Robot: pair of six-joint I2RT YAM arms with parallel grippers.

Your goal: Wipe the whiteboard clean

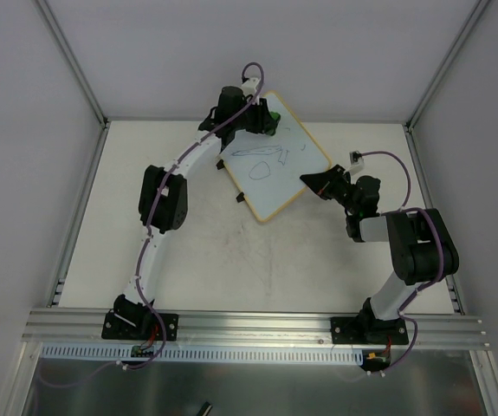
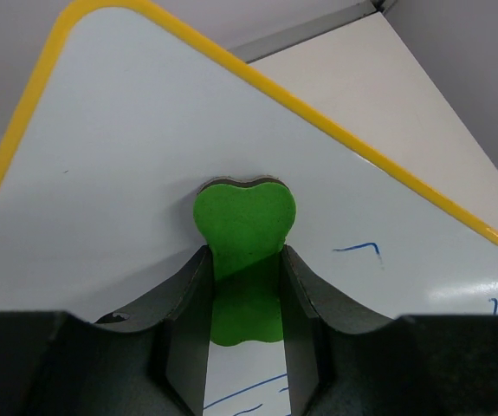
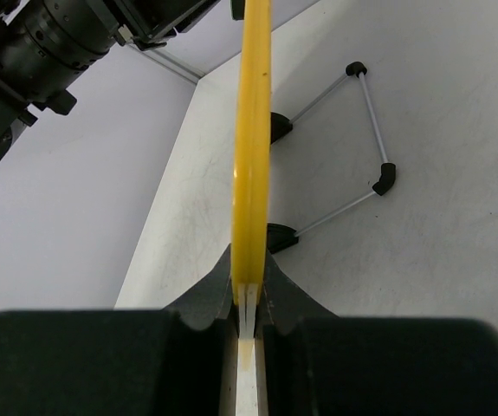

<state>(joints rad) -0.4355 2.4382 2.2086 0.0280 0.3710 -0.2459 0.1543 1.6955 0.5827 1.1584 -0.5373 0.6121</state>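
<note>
The left gripper [image 2: 245, 269] is pinching a green eraser [image 2: 244, 217] against the far corner of the whiteboard [image 1: 279, 169]. The right gripper [image 3: 249, 277] is clamping the whiteboard's right edge. The whiteboard is sitting far-centre on the table [image 1: 188, 260].

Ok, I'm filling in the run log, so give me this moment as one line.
left gripper: shut on green eraser, against whiteboard | right gripper: shut on whiteboard edge | blue scribbles: unerased

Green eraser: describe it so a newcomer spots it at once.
Find the yellow-framed whiteboard at the far middle of the table. At its far corner the left gripper pinches the eraser. It is the only green thing, a lobed block against the white surface.
</note>
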